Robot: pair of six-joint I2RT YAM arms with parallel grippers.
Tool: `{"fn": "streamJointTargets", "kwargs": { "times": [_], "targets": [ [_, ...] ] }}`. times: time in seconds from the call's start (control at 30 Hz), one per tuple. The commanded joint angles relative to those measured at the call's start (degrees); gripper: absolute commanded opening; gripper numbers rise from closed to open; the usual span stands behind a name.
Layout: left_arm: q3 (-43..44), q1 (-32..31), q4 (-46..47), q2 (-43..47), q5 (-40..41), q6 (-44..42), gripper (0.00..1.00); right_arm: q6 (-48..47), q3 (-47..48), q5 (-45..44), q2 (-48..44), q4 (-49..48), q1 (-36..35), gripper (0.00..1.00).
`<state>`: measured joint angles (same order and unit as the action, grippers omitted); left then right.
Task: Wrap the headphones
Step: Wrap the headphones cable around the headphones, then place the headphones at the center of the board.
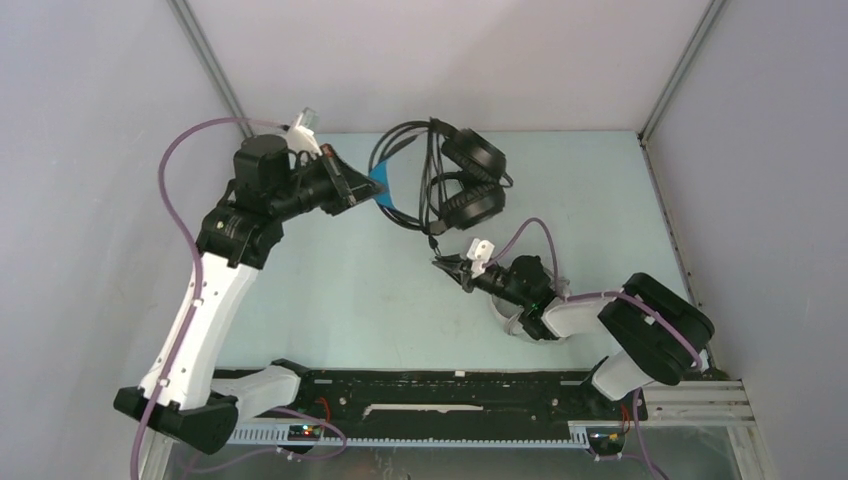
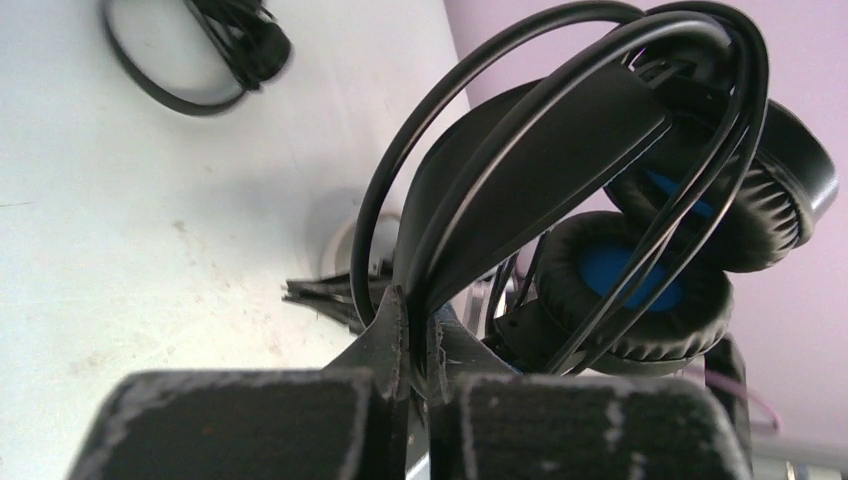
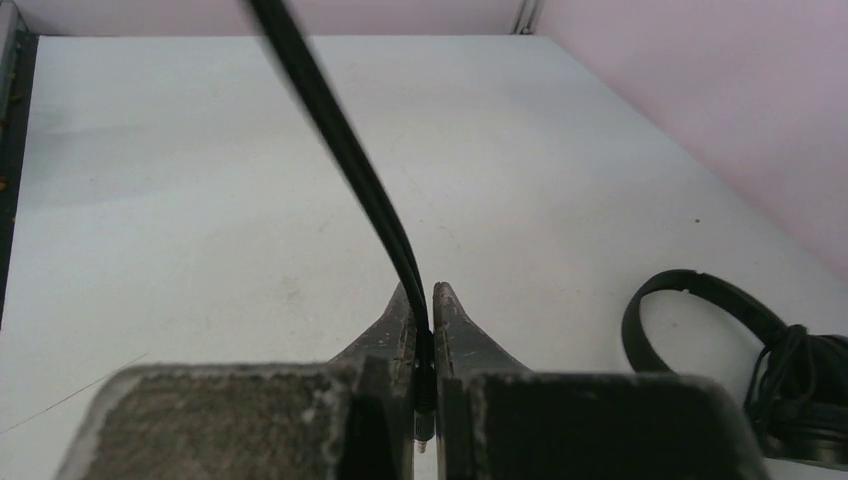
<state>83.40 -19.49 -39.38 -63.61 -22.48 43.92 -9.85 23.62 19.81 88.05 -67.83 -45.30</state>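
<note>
Winding is judged to be well under way on the bulky black over-ear headphones with blue-lined cushions [image 1: 472, 175], which are found near the far edge of the pale worktop [image 1: 330, 290], about midway along it. Their headband is pinched between the pressed-together fingers of the left hand [image 1: 372, 186]. The ear cups hang well above the worktop. Several loops of the thin black cable [image 3: 340, 150] are seen laid over the headband and down past the cups (loosely, with daylight between the strands in the left wrist view). The free end of that cable is clamped in the right hand [image 1: 445, 265], whose fingers are closed on it just nearer than the cups, towards the middle of the worktop.

A small thin black on-ear headset [image 3: 700, 280] is seen lying flat on the worktop in both wrist views, with its cable gathered in a bundle at one cup. It is judged to be already wrapped. A pale rounded object [image 1: 505, 322] is partly hidden under the right arm, and it cannot be identified with certainty.

For the bulky pair, the last stretch of cable is left to be wound on and its end secured. The loops may also need tightening.
</note>
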Motion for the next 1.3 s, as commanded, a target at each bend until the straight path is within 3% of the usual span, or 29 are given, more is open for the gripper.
{"fn": "streamJointTargets", "kwargs": {
  "times": [0.0,0.2,0.37,0.53,0.7,0.83,1.0,1.27],
  "targets": [
    [4.2,0.67,6.18,-1.52,-20.3,-4.9,0.0,1.5,0.11,4.58,-4.67,-0.99,3.04,0.0],
    [4.19,0.85,-3.19,-5.31,-29.47,-20.31,0.0,1.61,0.11,8.44,-11.39,6.65,7.94,0.0],
    [5.66,0.85,-13.36,-8.33,-28.89,-34.2,0.0,0.61,0.94,11.72,-17.87,15.36,10.53,0.0],
    [9.03,-0.22,-24.03,-11.86,-19.25,-49.97,0.0,-1.42,2.08,11.38,-22.32,23.82,10.66,0.0],
    [9.85,-1.83,-27.66,-15.36,-11.21,-67.81,0.0,-0.05,3.82,10.97,-23.7,30.79,9.8,0.0],
    [14.66,-3.26,-31.62,-20.31,-8.3,-76.61,0.0,0.58,5.01,11.13,-24.71,35.49,7.55,0.0],
    [13.49,-4.57,-31.75,-21.1,-0.54,-86.9,0.0,6.48,5.61,11.61,-25.54,38.12,6.42,0.0],
    [16.49,-4.77,-35.58,-26.03,4.51,-100.67,0.0,4.28,8.69,-3.06,-23.08,44.25,-2.12,0.0]
  ]
}}
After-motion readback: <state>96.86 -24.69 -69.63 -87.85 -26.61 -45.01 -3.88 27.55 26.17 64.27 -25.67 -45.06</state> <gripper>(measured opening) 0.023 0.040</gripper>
